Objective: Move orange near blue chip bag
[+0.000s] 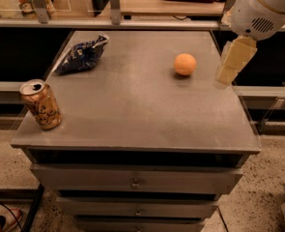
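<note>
the orange, a small round smooth fruit of pale colour, lies on the far right part of the grey flat-topped desk, free and not touched by anything. the gripper, a pale yellow piece hanging under the white rounded arm, is just beside the orange on its right, near the right edge of the desk, and it seems higher than the fruit. whether it is wide or narrow i cannot tell. so the orange lies to the left of the gripper, and being round it has no long axis to respect. the blue chip bag, a crumpled dark-blue foil pack with white marks, lies at the far left, well apart from the orange. i judge the carry must go leftward across the desk. a tan-gold drink can stands at the front left.
</note>
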Action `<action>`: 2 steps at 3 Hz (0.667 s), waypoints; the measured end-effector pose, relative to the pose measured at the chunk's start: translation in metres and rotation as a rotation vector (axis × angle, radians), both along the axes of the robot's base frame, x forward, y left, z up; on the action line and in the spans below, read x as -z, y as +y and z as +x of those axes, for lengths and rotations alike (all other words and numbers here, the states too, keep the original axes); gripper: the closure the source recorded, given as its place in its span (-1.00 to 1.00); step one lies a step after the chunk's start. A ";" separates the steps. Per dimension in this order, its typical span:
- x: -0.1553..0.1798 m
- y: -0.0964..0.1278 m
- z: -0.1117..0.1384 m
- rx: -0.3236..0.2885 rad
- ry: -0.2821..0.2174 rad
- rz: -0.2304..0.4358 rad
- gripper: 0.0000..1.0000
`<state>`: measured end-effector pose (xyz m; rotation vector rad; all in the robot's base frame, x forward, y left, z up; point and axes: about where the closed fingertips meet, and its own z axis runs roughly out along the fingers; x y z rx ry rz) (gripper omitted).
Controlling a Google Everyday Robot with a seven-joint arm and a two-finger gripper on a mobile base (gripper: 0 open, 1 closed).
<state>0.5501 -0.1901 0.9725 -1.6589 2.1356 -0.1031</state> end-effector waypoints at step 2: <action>0.011 0.015 0.051 0.010 -0.016 0.022 -1.00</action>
